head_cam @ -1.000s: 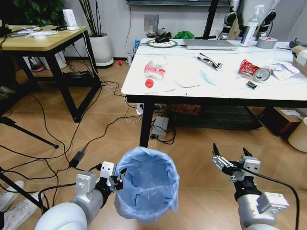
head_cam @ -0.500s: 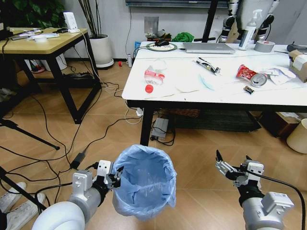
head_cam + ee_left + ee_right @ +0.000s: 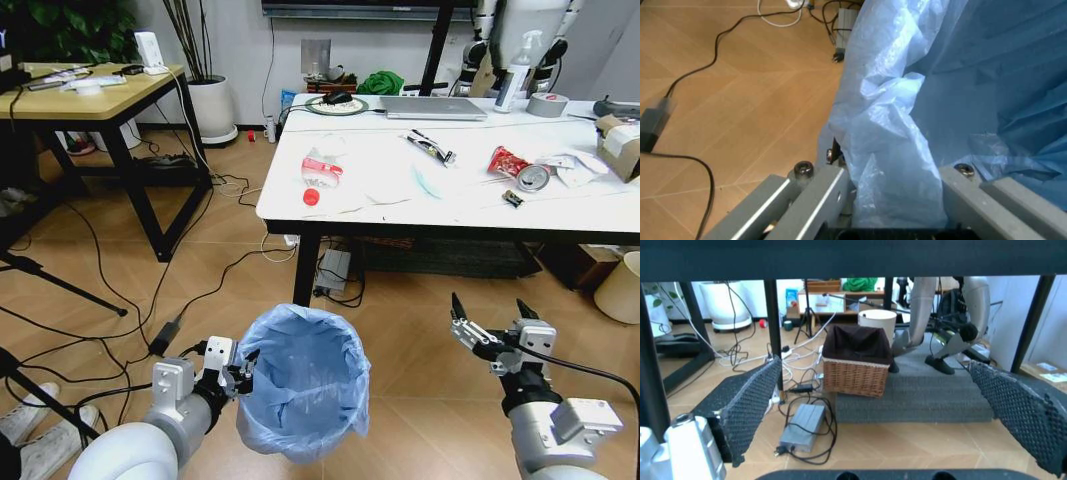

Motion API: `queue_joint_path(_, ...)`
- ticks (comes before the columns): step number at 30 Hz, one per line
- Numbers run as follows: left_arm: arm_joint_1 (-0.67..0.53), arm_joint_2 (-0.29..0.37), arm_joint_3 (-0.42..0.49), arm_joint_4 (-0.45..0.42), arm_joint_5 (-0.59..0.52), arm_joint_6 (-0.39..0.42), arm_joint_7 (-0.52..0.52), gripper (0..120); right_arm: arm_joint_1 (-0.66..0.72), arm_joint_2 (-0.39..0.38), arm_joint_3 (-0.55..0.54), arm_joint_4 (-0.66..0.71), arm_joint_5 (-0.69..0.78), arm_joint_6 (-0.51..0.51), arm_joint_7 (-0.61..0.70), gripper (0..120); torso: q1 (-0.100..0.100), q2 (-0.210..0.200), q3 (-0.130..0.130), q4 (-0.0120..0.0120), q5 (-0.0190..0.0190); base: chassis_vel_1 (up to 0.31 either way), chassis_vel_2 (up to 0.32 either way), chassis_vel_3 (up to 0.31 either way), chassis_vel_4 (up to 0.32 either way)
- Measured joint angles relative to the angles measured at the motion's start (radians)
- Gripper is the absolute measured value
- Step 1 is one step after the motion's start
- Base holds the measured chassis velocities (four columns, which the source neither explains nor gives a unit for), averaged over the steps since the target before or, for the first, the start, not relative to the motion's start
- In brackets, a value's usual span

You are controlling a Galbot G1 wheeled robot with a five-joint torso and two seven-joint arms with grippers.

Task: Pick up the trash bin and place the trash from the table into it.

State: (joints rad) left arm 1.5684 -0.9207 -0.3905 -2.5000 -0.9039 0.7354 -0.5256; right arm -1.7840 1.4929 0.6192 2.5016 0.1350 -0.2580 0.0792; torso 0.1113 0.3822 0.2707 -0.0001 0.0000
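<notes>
The trash bin (image 3: 302,385), lined with a light-blue bag, hangs low in front of me over the wooden floor. My left gripper (image 3: 236,376) is shut on its rim; in the left wrist view the fingers (image 3: 819,196) clamp a fold of the bag (image 3: 907,130). My right gripper (image 3: 493,326) is open and empty, beside the bin, its pads (image 3: 747,405) spread wide. Ahead stands the white table (image 3: 380,190). On it lies trash: a red wrapper (image 3: 322,167), a red cap (image 3: 311,197), a red drink can, crumpled white paper (image 3: 572,168) and a cardboard box (image 3: 620,130).
A laptop (image 3: 435,104), spray bottle (image 3: 515,65) and tape roll (image 3: 550,103) sit at the table's far edge. A yellow-topped table (image 3: 90,92) stands left, cables (image 3: 150,300) cross the floor, a cream bucket (image 3: 620,286) is at right. A wicker basket (image 3: 857,365) sits under the table.
The whole picture has shifted slightly, so the camera has moved; the table looks a little farther off. The left gripper still holds the bin, and the right stays open.
</notes>
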Motion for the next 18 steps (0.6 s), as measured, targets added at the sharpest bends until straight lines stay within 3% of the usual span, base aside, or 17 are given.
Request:
queue_joint_path(10, 0.005, -0.001, -0.001, 0.000, -0.001, 0.000, 0.004, 2, -0.001, -0.016, 0.006, -0.001, 0.035, -0.016, 0.017, 100, 0.014, 0.040, 0.026, 0.0000, 0.0001, 0.000, 0.000, 0.000, 0.000)
queue_joint_path(18, 0.006, 0.006, -0.006, 0.000, -0.005, 0.000, 0.009, 2, 0.000, -0.124, 0.052, -0.001, 0.242, -0.038, 0.060, 100, 0.026, 0.075, 0.050, 0.0001, 0.0002, 0.000, 0.000, 0.000, 0.000)
